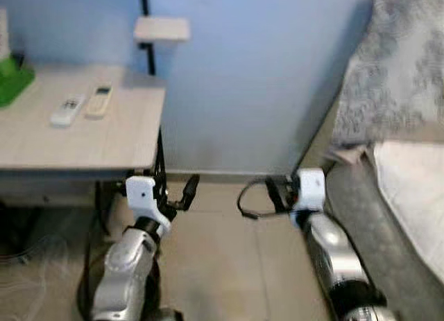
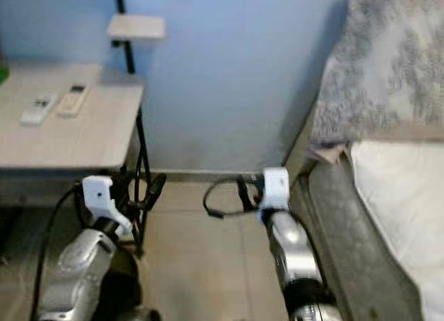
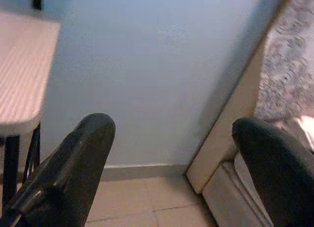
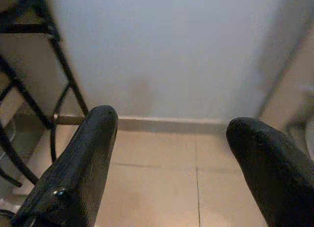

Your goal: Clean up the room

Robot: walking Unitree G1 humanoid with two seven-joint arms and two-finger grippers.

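- While both arms are held out in front of the body, nothing is in hand: the left gripper [image 1: 182, 196] and the right gripper [image 1: 267, 200] hover over bare floor tiles [image 1: 229, 265], fingers spread wide with only wall and floor between them in the wrist views.
- On the desk [image 1: 104, 144] at the robot's left lie two remotes [image 1: 82, 105] side by side, a white one and a cream one, near the back edge; a green object [image 1: 14, 82] sits at the far left corner, too cut off to identify.
- A small shelf [image 1: 161, 28] on a black pole stands against the blue wall [image 1: 257, 78] behind the desk.
- At the right is the bed [image 1: 409, 189], with a patterned cover [image 1: 395, 78] heaped above a pale sheet; it looks rumpled.
- Judging by the pose, this is a scouting or approach step: no pick is under way, and the floor ahead shows no litter.
- Next, the robot probably has to choose a target, the remotes or the bed, then turn and step towards it.
- For the remotes, the left arm would not need to rise above the desk edge before reaching in, as it now sits higher than the tabletop.
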